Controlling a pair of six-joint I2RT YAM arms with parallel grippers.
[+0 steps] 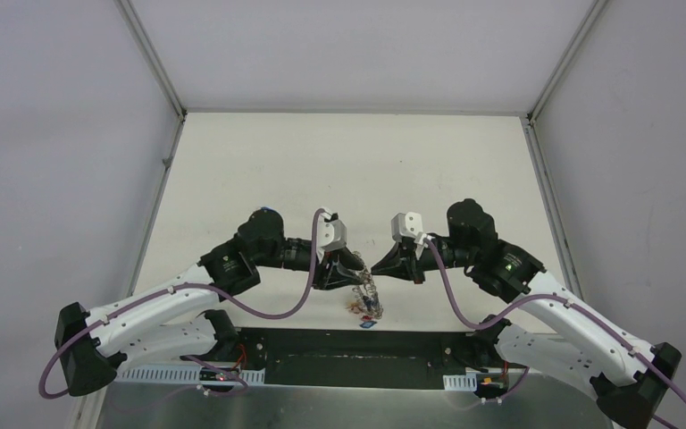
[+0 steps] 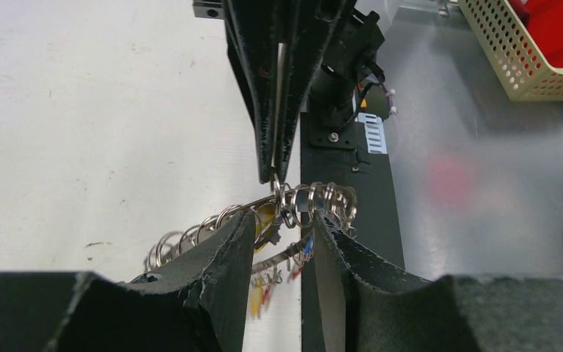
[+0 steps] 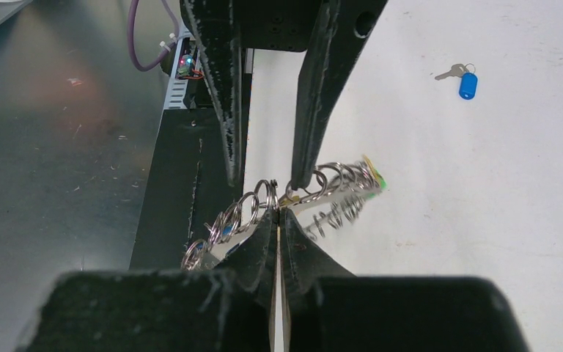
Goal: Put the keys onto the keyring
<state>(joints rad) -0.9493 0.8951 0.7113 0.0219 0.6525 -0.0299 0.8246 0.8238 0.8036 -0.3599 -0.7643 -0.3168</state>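
since the keyring is limp and probably needs to hang clear of the table for threading, the right arm holds it up by the near edge, centre. the right gripper is pinched tight on one small loop. the left gripper stands part open, fingers astride the chain, likely steadying it. a blue-tagged key lies loose farther out.

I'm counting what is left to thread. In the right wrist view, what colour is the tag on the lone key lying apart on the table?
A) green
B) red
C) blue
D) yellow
C: the loose key on the white table, away from the keyring, carries a blue tag.
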